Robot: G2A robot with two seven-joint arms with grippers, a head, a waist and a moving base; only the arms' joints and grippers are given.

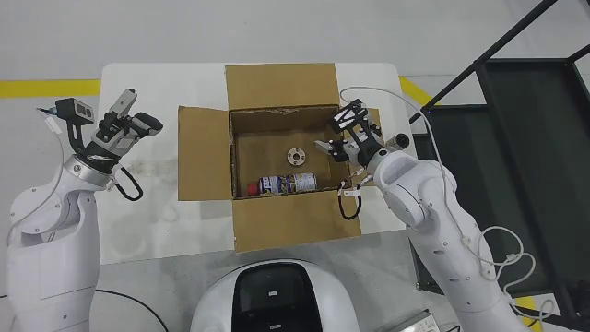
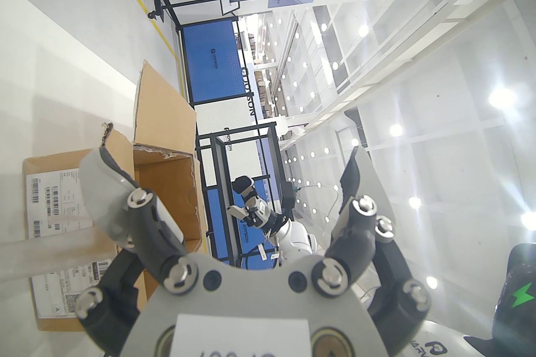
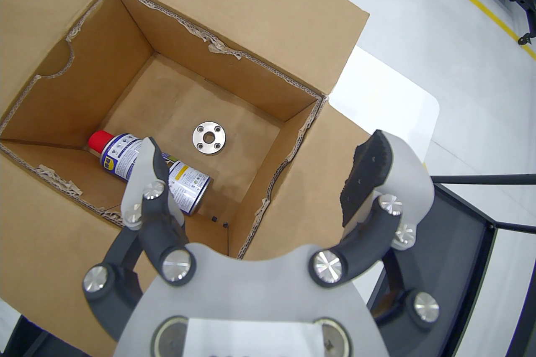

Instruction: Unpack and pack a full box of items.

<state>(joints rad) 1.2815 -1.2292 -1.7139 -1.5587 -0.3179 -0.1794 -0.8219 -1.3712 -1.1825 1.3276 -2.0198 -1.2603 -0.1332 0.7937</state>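
The cardboard box (image 1: 281, 83) (image 3: 251, 24) stands open on the white table (image 1: 147, 83) with all four flaps folded outward. On its floor a spray can (image 1: 287, 183) (image 3: 146, 170) lies on its side along the near wall, red cap to the left. Its body is blue and white, with a yellow badge and a white panel of fine print too small to make out. A round metal flange (image 1: 296, 157) (image 3: 209, 137) with a centre hole and smaller holes around it lies flat near the middle of the floor, just beyond the can and apart from it. Two tiny dark bits (image 3: 220, 222) lie on the floor by the can's base. The right gripper (image 1: 339, 138) (image 3: 259, 162) hangs over the box's right edge, jaws spread wide and holding nothing. The left gripper (image 1: 140, 115) (image 2: 228, 174) is above the table to the left of the box, also spread wide and empty. In the left wrist view the box's left outer side wall carries white shipping labels (image 2: 58, 199) with barcodes. A black frame rack (image 1: 498, 194) stands to the right of the table.
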